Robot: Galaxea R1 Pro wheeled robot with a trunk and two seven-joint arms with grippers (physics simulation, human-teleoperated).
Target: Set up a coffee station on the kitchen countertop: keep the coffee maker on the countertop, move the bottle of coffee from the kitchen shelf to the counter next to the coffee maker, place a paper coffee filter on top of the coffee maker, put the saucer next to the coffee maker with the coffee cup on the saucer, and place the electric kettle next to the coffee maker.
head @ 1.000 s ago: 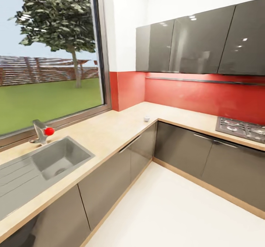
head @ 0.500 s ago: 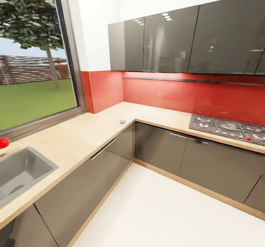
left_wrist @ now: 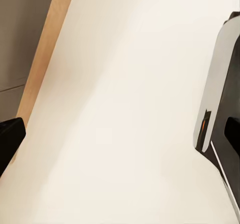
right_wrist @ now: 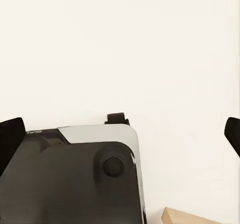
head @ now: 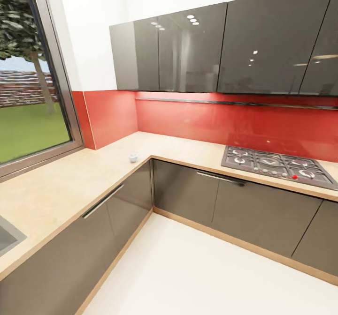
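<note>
A small white cup-like thing [head: 133, 157] stands on the beige countertop [head: 61, 183] near the inner corner, in the head view; it is too small to identify for sure. The coffee maker, coffee bottle, filter, saucer and kettle are out of view. My left gripper [left_wrist: 120, 139] hangs over the pale floor, a black fingertip [left_wrist: 10, 140] at each side edge of the picture, holding nothing. My right gripper [right_wrist: 120, 134] is open too, its fingertips [right_wrist: 10, 140] far apart above my own dark base [right_wrist: 70, 184].
An L-shaped run of grey cabinets [head: 188, 193] carries the counter under a red backsplash [head: 188, 118]. A gas hob [head: 274, 164] sits at the right, a sink corner [head: 5, 238] at the far left. Dark wall cabinets [head: 197, 48] hang above. White floor [head: 197, 273] lies ahead.
The whole head view has swung to the right: the sink and tap slid out at the left and the hob came fully into view. The cup-like thing itself has not moved.
</note>
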